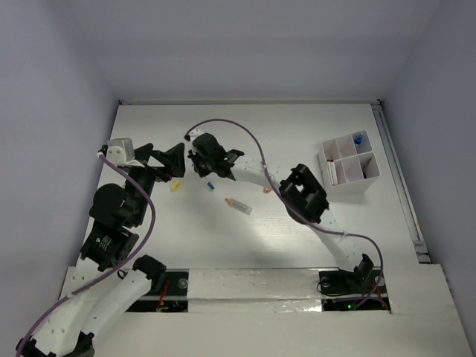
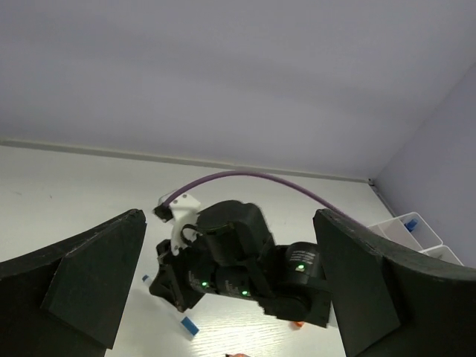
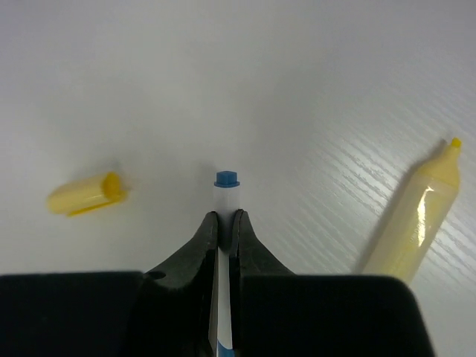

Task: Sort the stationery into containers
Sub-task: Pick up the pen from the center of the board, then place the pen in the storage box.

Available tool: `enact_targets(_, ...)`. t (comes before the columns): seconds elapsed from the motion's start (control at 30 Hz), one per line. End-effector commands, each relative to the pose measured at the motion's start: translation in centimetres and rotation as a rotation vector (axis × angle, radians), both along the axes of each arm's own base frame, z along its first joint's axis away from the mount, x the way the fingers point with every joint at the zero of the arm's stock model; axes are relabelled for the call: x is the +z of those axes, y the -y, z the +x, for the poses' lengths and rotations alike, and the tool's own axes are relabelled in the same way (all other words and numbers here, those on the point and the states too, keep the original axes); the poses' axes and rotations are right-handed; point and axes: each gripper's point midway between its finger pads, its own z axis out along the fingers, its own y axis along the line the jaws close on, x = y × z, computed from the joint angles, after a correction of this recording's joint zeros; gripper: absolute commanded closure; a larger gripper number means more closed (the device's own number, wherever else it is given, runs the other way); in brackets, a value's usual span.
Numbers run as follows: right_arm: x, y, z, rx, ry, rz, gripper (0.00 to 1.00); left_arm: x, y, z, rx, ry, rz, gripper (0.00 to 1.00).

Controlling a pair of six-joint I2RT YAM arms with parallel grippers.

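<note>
Right gripper (image 3: 225, 218) low over table (image 3: 312, 89), tight around blue-tipped pen (image 3: 226, 192).

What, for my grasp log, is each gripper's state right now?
Left gripper: open, holding nothing.
Right gripper: shut on the blue-tipped pen.

Ahead of right gripper (image 3: 225, 217): bare white tabletop (image 3: 260, 67), free passage.
Left of it: short yellow plastic cap (image 3: 85, 193), apart.
Right of it: pale yellow translucent marker (image 3: 416, 216), slantwise.
Black left gripper (image 1: 175, 162): near, alongside.
</note>
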Motion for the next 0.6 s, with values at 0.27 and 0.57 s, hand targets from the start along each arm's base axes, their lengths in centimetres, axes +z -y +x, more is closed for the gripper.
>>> enact_targets(0.27,28.0,13.9,1.2,-0.246,0.474,0.569,1.00,1.7,5.9,-1.2,-0.330,0.089,0.057,0.02)
enact_targets(0.57,22.0,39.8,-3.1,-0.830,0.522,0.347,1.00,0.3,12.2,-3.3,-0.715,0.041,0.107,0.01)
